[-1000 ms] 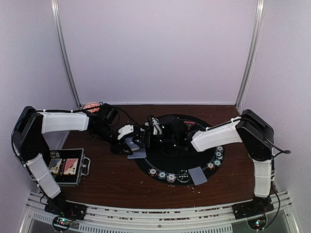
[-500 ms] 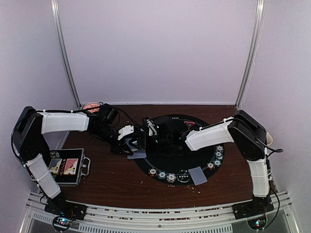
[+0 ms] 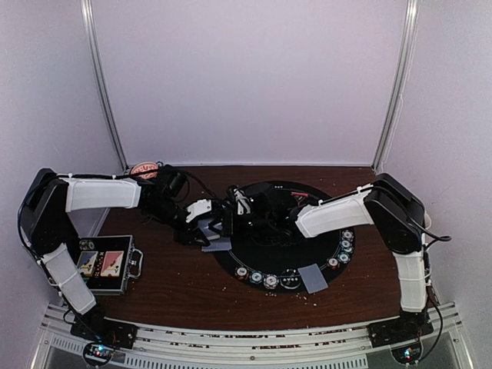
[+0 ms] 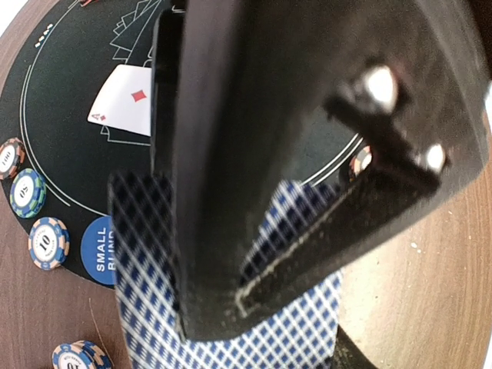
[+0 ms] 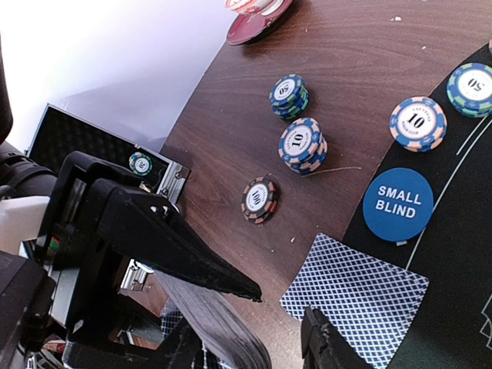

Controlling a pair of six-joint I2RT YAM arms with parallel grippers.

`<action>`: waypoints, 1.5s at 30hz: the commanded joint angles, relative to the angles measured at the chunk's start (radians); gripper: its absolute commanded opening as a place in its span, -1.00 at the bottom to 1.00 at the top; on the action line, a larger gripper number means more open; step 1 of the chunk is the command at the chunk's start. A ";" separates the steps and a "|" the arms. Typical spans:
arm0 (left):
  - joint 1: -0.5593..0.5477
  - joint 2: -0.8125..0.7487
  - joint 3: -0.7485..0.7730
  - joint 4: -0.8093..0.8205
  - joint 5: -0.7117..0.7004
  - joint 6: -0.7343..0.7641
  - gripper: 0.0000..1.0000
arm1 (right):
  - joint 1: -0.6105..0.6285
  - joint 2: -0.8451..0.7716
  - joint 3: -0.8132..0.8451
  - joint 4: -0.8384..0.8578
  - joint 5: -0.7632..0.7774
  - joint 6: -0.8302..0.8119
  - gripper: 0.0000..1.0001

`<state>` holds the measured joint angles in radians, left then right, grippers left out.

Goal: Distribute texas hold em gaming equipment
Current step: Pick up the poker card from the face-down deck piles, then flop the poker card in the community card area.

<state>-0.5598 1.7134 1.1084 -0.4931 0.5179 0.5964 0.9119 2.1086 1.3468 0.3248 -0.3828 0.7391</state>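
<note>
As seen from the wrists, noted left gripper [image 3: 206, 237] pinching blue-backed playing cards [image 4: 300, 323] at black mat [image 3: 286, 255] edge; right gripper [image 5: 284, 338] fingers [image 5: 323, 346] spread, near face-down card [image 5: 357, 300] beside SMALL BLIND button [image 5: 397, 204].

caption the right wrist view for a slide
blue-backed card beside the Small Blind button at the mat edge, chip stacks beyond

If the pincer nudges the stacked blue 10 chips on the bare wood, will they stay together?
Probably not: the stack looks like loose discs, slightly offset, so it would likely shear apart. The wood looks smooth, so chips probably slide rather than tip.
</note>
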 commanded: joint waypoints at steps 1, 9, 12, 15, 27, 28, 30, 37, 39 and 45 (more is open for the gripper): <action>-0.009 -0.013 -0.004 0.005 0.041 0.014 -0.03 | -0.034 -0.045 -0.028 -0.069 0.111 -0.030 -0.15; -0.009 0.002 0.001 0.005 0.030 0.013 -0.03 | -0.034 -0.085 -0.043 -0.070 0.083 -0.048 -0.55; -0.009 0.005 0.002 0.005 0.029 0.013 -0.03 | -0.034 -0.106 -0.053 -0.069 0.068 -0.053 -0.63; -0.009 0.008 0.002 0.005 0.026 0.013 -0.03 | -0.034 -0.125 -0.067 -0.072 0.061 -0.059 -0.71; -0.010 0.014 0.004 0.012 0.017 0.007 -0.03 | -0.031 -0.171 -0.099 -0.064 0.036 -0.063 -1.00; -0.009 0.015 0.004 0.014 0.015 0.004 -0.03 | -0.031 -0.182 -0.106 -0.066 0.043 -0.070 -1.00; -0.007 0.019 0.005 0.018 0.012 0.001 -0.03 | -0.035 -0.207 -0.114 -0.079 0.059 -0.090 -1.00; 0.016 0.031 0.017 0.019 0.017 -0.007 -0.04 | -0.097 -0.319 -0.135 -0.231 0.167 -0.287 -1.00; 0.024 0.031 0.020 0.019 0.015 -0.008 -0.04 | -0.111 -0.351 -0.125 -0.307 0.244 -0.385 -1.00; 0.048 0.035 0.031 0.021 0.023 -0.015 -0.04 | -0.117 -0.375 -0.037 -0.501 0.531 -0.762 -1.00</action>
<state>-0.5312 1.7294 1.1084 -0.4961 0.5140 0.5930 0.7910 1.7500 1.2484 -0.0147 -0.0814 0.2783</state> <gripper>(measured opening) 0.483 0.007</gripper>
